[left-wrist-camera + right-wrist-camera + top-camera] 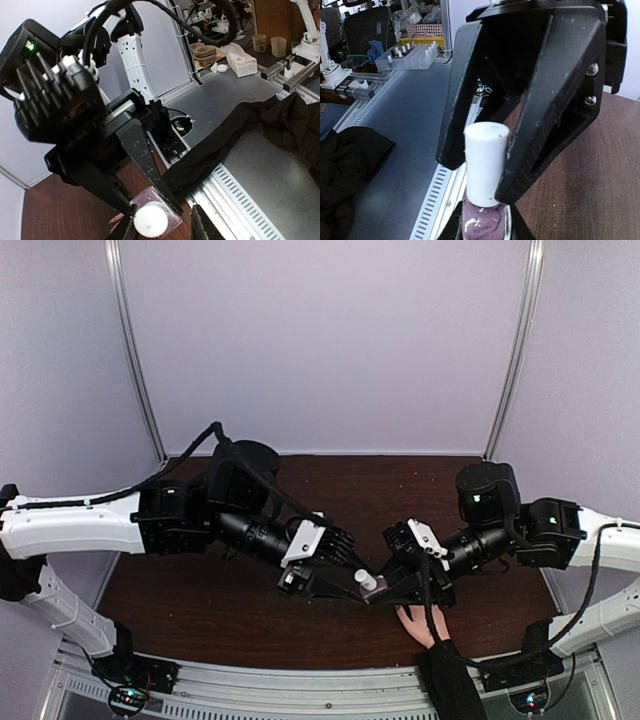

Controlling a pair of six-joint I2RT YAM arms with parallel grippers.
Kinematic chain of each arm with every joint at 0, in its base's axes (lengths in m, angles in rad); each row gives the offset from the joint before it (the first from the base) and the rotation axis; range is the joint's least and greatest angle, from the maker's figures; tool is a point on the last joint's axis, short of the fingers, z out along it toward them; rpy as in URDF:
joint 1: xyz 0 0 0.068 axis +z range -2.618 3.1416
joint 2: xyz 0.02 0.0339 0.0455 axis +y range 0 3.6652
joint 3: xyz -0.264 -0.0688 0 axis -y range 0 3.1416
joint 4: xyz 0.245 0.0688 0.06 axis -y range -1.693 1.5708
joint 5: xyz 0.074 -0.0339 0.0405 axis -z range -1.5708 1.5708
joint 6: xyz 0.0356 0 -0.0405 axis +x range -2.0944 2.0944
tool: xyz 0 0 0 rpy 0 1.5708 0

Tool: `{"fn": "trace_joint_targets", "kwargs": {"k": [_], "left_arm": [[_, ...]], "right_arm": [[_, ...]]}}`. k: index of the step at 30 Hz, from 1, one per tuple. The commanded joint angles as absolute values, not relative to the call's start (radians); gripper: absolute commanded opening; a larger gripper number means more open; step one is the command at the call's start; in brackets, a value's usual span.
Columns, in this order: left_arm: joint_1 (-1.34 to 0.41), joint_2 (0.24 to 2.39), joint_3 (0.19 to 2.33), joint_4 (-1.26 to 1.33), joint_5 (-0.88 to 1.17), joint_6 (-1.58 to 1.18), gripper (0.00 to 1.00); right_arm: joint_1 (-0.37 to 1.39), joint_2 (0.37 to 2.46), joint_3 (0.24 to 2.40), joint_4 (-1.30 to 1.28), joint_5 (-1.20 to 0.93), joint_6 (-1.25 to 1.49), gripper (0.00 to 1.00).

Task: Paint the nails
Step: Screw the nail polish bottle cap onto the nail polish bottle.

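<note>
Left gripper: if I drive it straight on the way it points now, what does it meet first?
Between the fingers of the left gripper sits the white cap; it would jam onto that first, then the purple bottle that the right gripper holds. Depth is hard to judge.

white cap, purple polish btl, dk brown table

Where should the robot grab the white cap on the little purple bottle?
Pinch the cap across its round sides, coming end-on, straight at its flat top. It is a smooth cylinder sticking out past the right tool, which is shut on the bottle, so the bottle's body is taken.
</note>
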State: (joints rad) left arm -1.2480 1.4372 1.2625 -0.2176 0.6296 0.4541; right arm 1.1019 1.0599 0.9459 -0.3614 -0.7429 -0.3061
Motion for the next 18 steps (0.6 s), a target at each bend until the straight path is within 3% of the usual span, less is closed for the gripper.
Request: {"fn": "trace_joint_targets", "kwargs": {"k": [1, 8, 18], "left_arm": [[-1.239, 1.370, 1.223, -0.161, 0.653, 0.414, 0.40], [-1.227, 1.309, 1.181, -0.082, 0.537, 0.311, 0.51], [-1.193, 1.274, 1.117, 0.126, 0.174, -0.046, 0.54]], "right_arm": [[1.102, 1.033, 0.972, -0.276, -0.727, -0.284, 0.00], [1.100, 1.011, 0.940, -0.233, -0.675, -0.256, 0.00], [1.100, 0.962, 0.888, -0.105, -0.172, -0.122, 0.00]]}}
